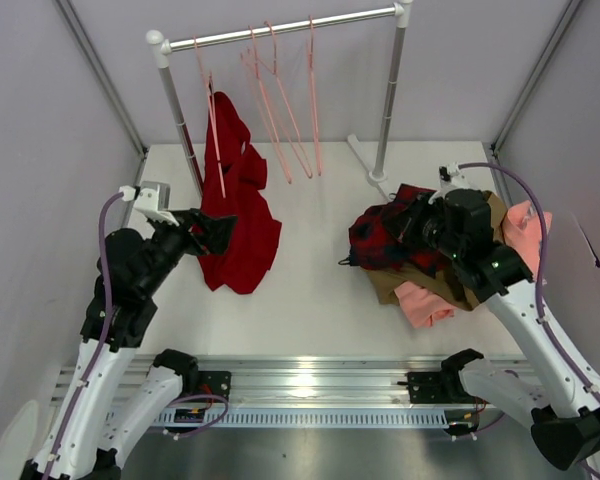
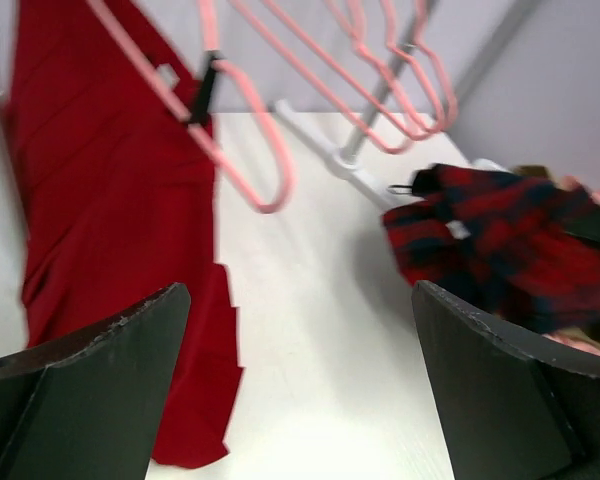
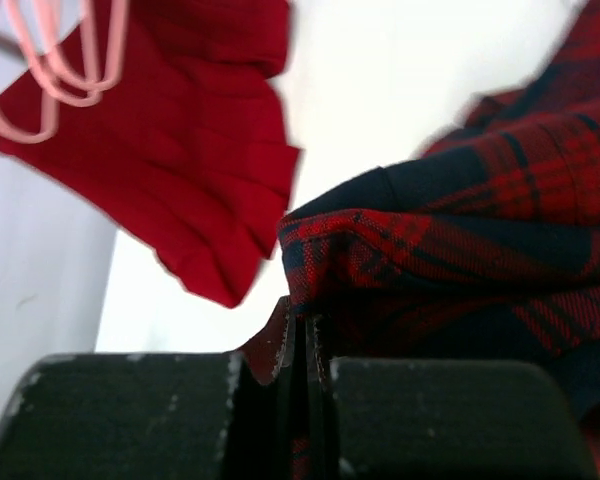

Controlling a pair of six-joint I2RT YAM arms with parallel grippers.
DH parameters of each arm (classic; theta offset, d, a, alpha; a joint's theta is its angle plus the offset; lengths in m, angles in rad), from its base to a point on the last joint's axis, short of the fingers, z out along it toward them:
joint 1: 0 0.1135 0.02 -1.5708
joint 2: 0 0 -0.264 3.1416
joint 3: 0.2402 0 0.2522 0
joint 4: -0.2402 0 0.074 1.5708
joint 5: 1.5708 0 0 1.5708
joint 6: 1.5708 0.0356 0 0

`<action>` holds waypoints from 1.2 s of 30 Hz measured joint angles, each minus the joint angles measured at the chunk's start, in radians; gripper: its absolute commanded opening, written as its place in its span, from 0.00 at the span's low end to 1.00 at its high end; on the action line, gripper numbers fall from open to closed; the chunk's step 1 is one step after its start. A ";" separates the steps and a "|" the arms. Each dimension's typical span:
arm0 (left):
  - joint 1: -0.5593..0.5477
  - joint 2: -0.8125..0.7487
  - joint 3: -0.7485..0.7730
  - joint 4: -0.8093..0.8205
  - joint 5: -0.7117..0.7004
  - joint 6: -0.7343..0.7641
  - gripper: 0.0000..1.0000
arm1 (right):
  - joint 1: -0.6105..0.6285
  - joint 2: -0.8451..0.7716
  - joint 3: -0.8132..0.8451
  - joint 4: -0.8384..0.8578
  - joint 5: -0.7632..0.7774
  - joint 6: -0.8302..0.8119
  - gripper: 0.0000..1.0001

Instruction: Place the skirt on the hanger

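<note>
My right pincer (image 1: 427, 226) is clamped tight on a fold of the crumpled red and navy plaid fabric skirt (image 1: 380, 238). The skirt is held up above the right of the white surface (image 1: 310, 290), partly over a heap of tan and pink clothes (image 1: 420, 295). My left pincer (image 1: 216, 232) gapes wide with nothing in it, just beside a plain red garment (image 1: 242, 215) hanging from the metal rail (image 1: 300, 25). Thin pale-pink triangular hangers (image 1: 314, 100) hang bare on that rail, well apart from the skirt.
</note>
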 measured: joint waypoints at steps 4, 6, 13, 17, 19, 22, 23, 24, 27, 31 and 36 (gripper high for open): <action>-0.037 0.000 0.002 0.007 0.036 -0.002 0.99 | 0.101 0.124 0.084 0.052 -0.029 -0.027 0.00; -0.040 0.006 -0.003 0.003 0.032 -0.007 0.99 | 0.202 0.242 0.227 0.037 -0.019 -0.076 0.00; -0.041 0.019 -0.007 -0.034 -0.043 -0.019 0.99 | 0.451 0.439 0.626 0.000 0.004 -0.201 0.00; -0.041 0.012 -0.005 -0.064 -0.085 -0.018 0.99 | 0.448 0.403 0.584 -0.027 0.011 -0.187 0.00; -0.041 0.009 -0.005 -0.071 -0.093 -0.018 0.99 | 0.443 0.369 0.500 -0.028 0.012 -0.174 0.00; -0.041 0.005 -0.005 -0.076 -0.084 -0.016 0.99 | 0.426 0.298 0.290 0.009 -0.023 -0.148 0.00; -0.041 0.004 -0.005 -0.076 -0.074 -0.015 0.99 | 0.418 0.282 0.230 0.016 -0.034 -0.138 0.00; -0.041 0.004 -0.005 -0.076 -0.061 -0.014 0.99 | 0.404 0.265 0.162 0.039 -0.051 -0.126 0.00; -0.041 0.004 -0.015 -0.075 -0.004 -0.010 0.99 | 0.356 0.229 -0.032 0.055 -0.091 -0.098 0.00; -0.047 0.004 -0.059 -0.075 0.068 -0.012 0.99 | 0.306 0.185 -0.170 0.045 -0.092 -0.099 0.00; -0.131 0.006 -0.127 -0.089 0.078 -0.032 0.99 | 0.150 0.112 -0.192 0.027 -0.124 -0.103 0.00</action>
